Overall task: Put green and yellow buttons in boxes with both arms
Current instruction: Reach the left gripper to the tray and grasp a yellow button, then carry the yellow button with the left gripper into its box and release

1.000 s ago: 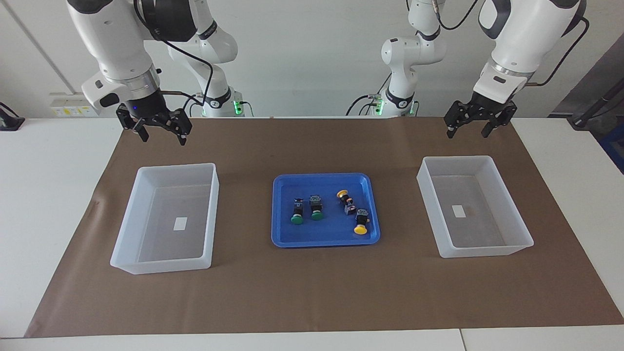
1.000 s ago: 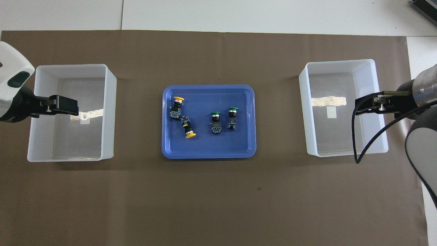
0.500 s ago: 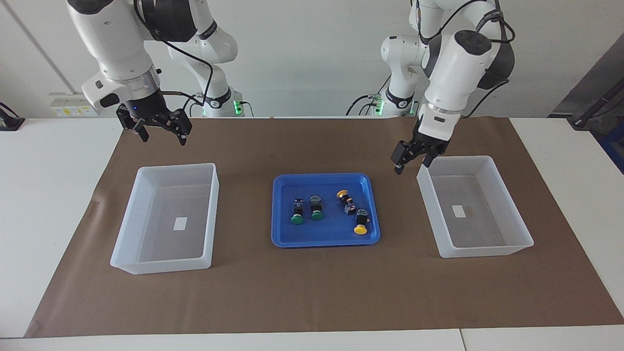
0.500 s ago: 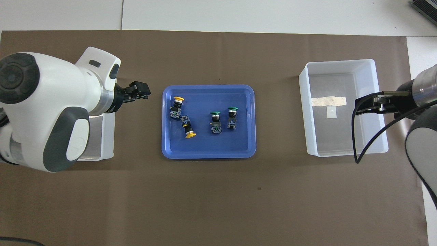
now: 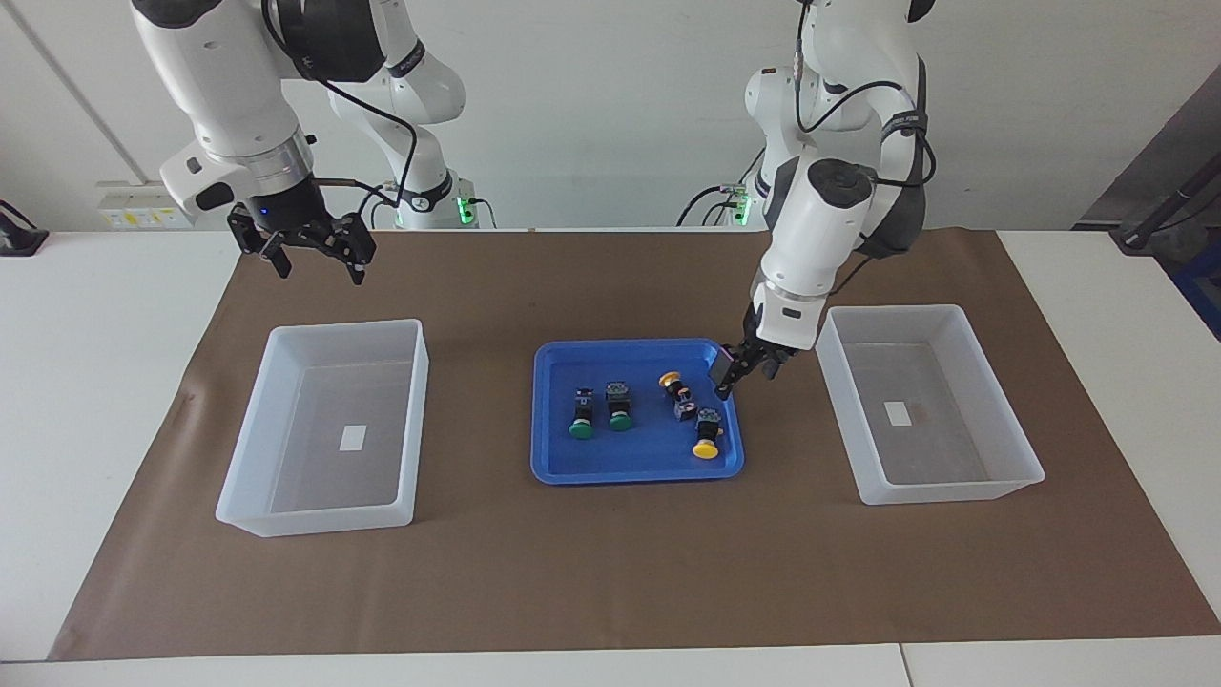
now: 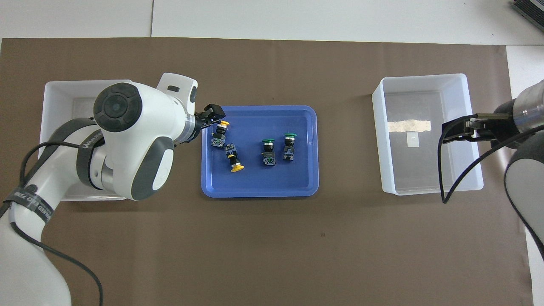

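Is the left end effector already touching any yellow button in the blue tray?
Apart. The facing view shows the left end effector above the blue tray edge, with bare tray visible between it and the nearest yellow button.

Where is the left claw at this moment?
The left claw hangs open over the blue tray's edge at the left arm's end, close to the yellow buttons.

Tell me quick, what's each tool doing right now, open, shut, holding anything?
Left tool: open, empty, over the blue tray edge beside the yellow buttons.
Right tool: open, empty, waiting near its box.
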Controlling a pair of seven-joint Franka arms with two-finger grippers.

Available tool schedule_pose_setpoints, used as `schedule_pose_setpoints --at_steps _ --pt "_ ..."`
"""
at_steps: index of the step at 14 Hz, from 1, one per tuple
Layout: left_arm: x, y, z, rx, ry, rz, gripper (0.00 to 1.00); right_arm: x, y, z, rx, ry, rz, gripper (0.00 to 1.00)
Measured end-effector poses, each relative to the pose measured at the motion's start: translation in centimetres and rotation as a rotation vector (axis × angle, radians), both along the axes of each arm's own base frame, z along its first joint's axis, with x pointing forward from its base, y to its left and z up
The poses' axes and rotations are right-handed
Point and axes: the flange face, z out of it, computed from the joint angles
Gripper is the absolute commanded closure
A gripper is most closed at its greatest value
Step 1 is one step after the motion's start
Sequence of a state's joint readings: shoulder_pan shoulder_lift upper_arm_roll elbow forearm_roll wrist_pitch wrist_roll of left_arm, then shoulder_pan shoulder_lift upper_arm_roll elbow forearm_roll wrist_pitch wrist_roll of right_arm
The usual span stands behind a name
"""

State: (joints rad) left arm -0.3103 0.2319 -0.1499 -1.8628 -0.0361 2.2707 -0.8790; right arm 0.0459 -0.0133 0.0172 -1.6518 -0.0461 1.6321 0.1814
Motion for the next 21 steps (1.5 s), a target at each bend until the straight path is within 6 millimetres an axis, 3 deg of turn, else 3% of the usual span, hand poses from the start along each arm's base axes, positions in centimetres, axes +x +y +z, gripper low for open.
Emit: schedule_pose_setpoints --at_steps 3,6,12,13,15,17,21 --pt "-1.4 -4.5 -4.7 0.073 0.003 0.006 0.0 0.0 0.0 0.0 0.0 0.0 0.0 0.0" --pt "-2.0 -6.0 -8.3 0.104 0.024 -0.007 0.0 0.0 0.0 0.0 0.0 0.0 0.0 0.0" --pt "-3.5 -6.8 -10.3 0.128 0.06 -0.031 0.0 0.0 0.0 0.0 0.0 0.0 0.0 0.0" --pt "-3.8 -7.1 -10.4 0.13 0.063 -0.032 0.05 0.0 0.0 0.0 0.0 0.0 0.0 0.0" --pt "-4.3 -7.8 -10.4 0.132 0.066 -0.036 0.65 0.0 0.0 0.0 0.0 0.0 0.0 0.0" --pt "-4.4 -7.8 -10.4 0.133 0.067 -0.036 1.0 0.0 0.0 0.0 0.0 0.0 0.0 0.0" --pt "-4.0 -7.3 -10.3 0.139 0.061 -0.053 1.0 0.0 0.0 0.0 0.0 0.0 0.0 0.0"
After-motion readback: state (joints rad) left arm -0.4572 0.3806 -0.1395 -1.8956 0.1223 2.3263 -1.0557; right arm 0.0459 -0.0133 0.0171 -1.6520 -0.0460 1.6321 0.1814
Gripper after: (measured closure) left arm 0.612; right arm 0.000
